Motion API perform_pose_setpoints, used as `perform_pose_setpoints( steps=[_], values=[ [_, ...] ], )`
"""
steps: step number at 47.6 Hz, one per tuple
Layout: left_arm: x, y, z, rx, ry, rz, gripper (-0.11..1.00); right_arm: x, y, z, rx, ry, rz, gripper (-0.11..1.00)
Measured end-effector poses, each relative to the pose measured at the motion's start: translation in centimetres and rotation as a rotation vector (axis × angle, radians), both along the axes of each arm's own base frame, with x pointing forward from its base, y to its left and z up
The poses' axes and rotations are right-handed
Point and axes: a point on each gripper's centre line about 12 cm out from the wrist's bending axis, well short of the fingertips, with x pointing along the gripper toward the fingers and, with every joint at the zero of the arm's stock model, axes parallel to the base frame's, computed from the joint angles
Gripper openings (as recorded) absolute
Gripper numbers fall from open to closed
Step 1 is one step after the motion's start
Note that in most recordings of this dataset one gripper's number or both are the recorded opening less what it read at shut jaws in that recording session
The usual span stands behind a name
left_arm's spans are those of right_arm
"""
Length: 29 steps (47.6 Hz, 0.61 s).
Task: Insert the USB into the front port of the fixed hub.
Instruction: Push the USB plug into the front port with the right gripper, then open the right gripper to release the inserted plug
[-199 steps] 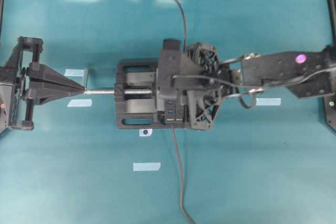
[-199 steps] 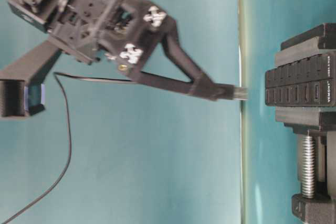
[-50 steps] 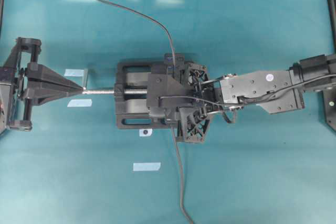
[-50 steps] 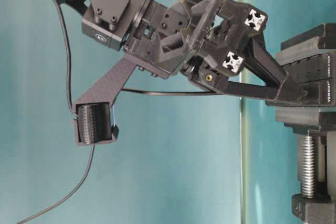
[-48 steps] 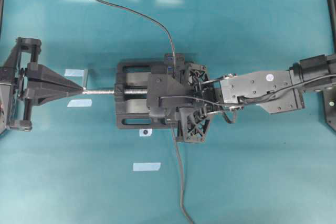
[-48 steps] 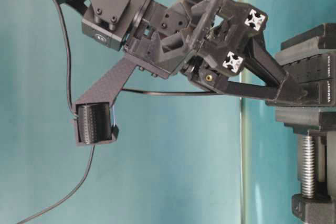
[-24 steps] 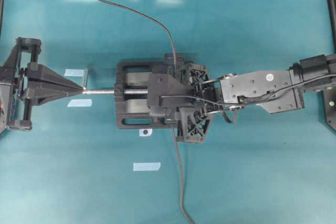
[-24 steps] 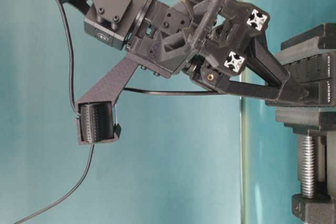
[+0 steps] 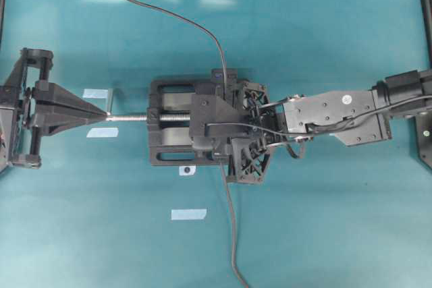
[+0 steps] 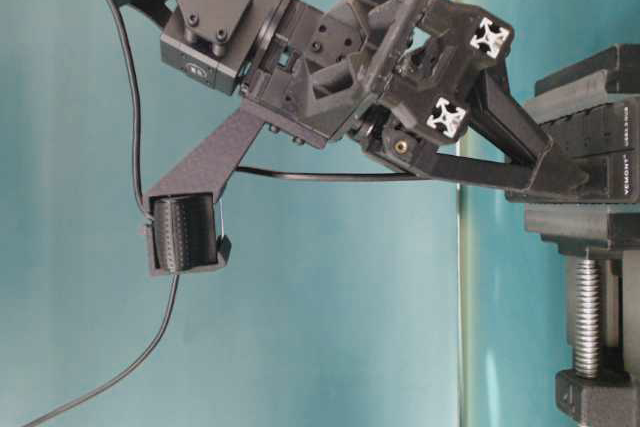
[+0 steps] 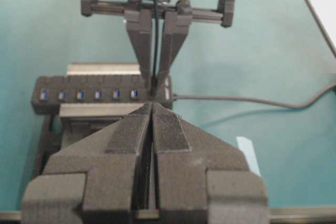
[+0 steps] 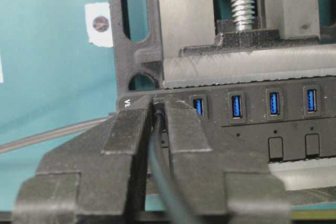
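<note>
Teal table mat (image 9: 324, 220) is carrying pale tape strips (image 9: 188, 214) and a black vise (image 9: 169, 129) clamping the fixed hub (image 12: 273, 114). Right gripper (image 12: 157, 109) is parted slightly around the USB cable (image 12: 157, 150) at the hub's end port. Left gripper (image 11: 152, 109) is sitting pressed together, apart.

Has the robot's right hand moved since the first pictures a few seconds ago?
Yes. In the table-level view the right hand was well short of the fixed hub; now its tips are at the hub's face, at the end port.
</note>
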Motion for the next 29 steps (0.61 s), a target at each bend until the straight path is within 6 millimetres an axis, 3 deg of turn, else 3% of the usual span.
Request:
perform_pose_setpoints(
  steps=[11, 14, 29],
  values=[
    [0.0, 0.0, -0.02, 0.002, 0.001, 0.0, 0.0, -0.42, 0.23, -0.75, 0.001, 0.029, 0.003, 0.74],
    [0.0, 0.0, -0.02, 0.002, 0.001, 0.0, 0.0, -0.44, 0.15, -0.77, -0.001, 0.032, 0.002, 0.82],
    [-0.05, 0.0, 0.05, 0.0, -0.002, 0.0, 0.0, -0.58, 0.14, -0.83, -0.01, 0.045, 0.005, 0.82]
  ],
)
